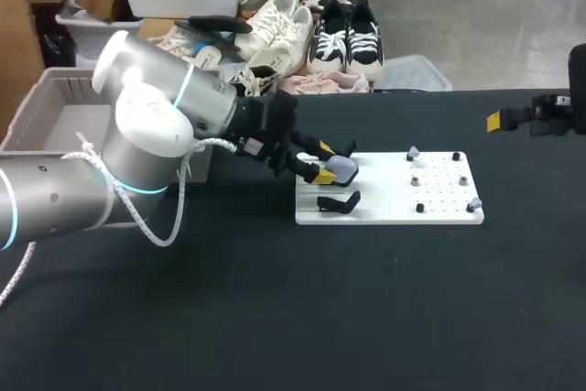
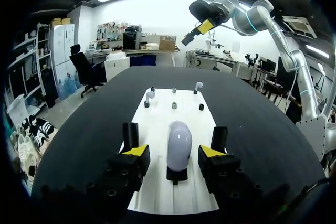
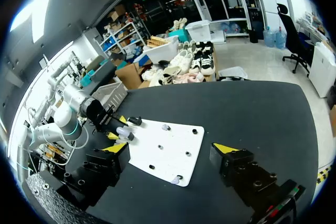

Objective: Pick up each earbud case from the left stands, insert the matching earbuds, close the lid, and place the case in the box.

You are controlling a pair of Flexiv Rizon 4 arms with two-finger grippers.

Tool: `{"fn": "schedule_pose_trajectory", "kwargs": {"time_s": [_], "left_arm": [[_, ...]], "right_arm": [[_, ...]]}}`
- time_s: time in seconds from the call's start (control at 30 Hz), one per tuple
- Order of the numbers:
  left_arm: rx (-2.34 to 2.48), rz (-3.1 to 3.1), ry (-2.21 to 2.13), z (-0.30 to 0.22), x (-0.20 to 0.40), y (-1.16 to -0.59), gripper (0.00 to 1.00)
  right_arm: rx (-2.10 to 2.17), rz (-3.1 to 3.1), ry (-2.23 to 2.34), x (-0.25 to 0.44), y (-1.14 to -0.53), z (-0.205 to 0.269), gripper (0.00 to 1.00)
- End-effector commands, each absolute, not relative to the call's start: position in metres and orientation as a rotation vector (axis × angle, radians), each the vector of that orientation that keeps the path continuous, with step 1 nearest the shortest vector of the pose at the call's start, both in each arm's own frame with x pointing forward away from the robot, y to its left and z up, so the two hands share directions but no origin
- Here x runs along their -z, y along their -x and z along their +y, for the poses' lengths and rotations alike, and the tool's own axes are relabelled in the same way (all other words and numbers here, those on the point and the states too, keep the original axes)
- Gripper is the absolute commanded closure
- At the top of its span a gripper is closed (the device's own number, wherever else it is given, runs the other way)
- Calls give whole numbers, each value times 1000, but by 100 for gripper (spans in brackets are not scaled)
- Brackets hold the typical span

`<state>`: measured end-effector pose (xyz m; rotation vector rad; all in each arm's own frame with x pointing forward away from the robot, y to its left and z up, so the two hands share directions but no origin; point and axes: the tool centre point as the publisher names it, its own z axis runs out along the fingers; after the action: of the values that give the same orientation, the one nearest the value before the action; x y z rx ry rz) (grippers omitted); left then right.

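Left gripper point(image 2: 173, 151) straddling a smooth, egg-shaped, pale grey earbud case point(image 2: 179, 142).
The case stands upright on a black stand at the left end of a flat white board point(image 1: 385, 212) studded with small black pegs. The yellow-tipped fingers are spread on either side of the case, not touching it. The right gripper point(image 3: 171, 148) hangs above the table's right side, jaws wide apart. A slotted grey plastic box point(image 1: 64, 80) sits far left.

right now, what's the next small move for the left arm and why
Probably close the left end effector on the pale lavender rounded earbud case: it sits upright on its black stand between the open yellow-tipped fingers, neither touching it yet, so a grip must come before lifting.
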<state>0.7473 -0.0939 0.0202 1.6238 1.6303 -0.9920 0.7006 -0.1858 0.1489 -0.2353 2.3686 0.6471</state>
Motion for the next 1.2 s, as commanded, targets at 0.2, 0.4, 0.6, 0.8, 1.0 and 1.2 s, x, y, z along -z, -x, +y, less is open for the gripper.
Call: {"fn": "schedule_pose_trajectory", "kwargs": {"time_s": [0.2, 0.4, 0.6, 0.8, 1.0, 1.2], "left_arm": [[1002, 1626, -1620, -97, -17, -750, 42], [1002, 1635, -1614, -97, -14, -750, 47], [1001, 1640, -1605, -97, -13, -751, 50], [1002, 1647, -1602, -97, -10, -751, 52], [1003, 1648, -1596, -97, -11, -751, 53], [1005, 1646, -1592, -95, -12, -749, 72]], "right_arm": [[-648, 2370, 237, -149, -701, -186, 0], [-648, 2370, 237, -149, -701, -186, 0], [-648, 2370, 237, -149, -701, -186, 0], [-648, 2370, 237, -149, -701, -186, 0], [-648, 2370, 237, -149, -701, -186, 0], [-648, 2370, 237, -149, -701, -186, 0]]}}
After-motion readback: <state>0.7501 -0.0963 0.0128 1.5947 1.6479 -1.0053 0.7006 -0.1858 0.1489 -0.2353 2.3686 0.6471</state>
